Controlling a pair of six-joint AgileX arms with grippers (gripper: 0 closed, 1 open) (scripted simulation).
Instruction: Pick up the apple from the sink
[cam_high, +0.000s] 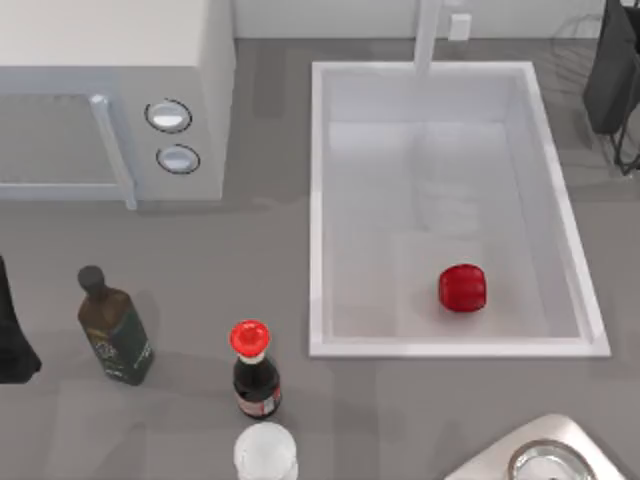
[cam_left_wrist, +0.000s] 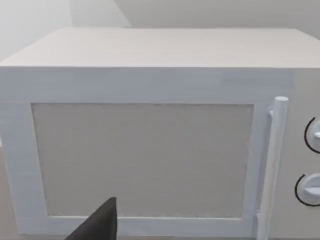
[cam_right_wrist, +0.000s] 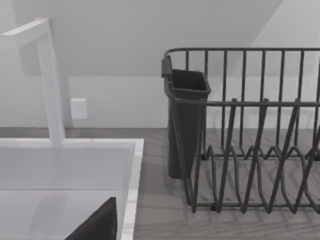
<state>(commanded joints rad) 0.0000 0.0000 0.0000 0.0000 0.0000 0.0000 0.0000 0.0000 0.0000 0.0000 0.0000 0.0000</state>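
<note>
A dark fingertip (cam_left_wrist: 97, 225) of the left gripper juts in front of the boxy white microwave oven (cam_left_wrist: 150, 130) in the left wrist view; whether its fingers are released or clenched I cannot tell. From above, the left arm (cam_high: 12, 335) is a dark shape at the table's left edge, beside the dark green glass bottle with a black stopper (cam_high: 115, 328).

In the right wrist view a dark fingertip (cam_right_wrist: 97, 225) of the right gripper shows above the sink's rim, and again I cannot tell how its fingers stand. The right arm (cam_high: 612, 70) is out of sight in the top view, whose far right corner holds the dark wire dish rack (cam_right_wrist: 250, 130) with its dark cutlery cup.

The small glossy red rounded apple (cam_high: 462, 288) lies on the floor of the large white rectangular sink (cam_high: 318, 200), toward the near right corner, well apart from both arms. The white faucet post (cam_high: 428, 35) rises at the far rim.

Left of the sink stand a dark red-capped bottle (cam_high: 253, 370) and, just nearer, a clear white-topped bottle (cam_high: 266, 452). A round steel pot (cam_high: 545, 460) is at the near right.
</note>
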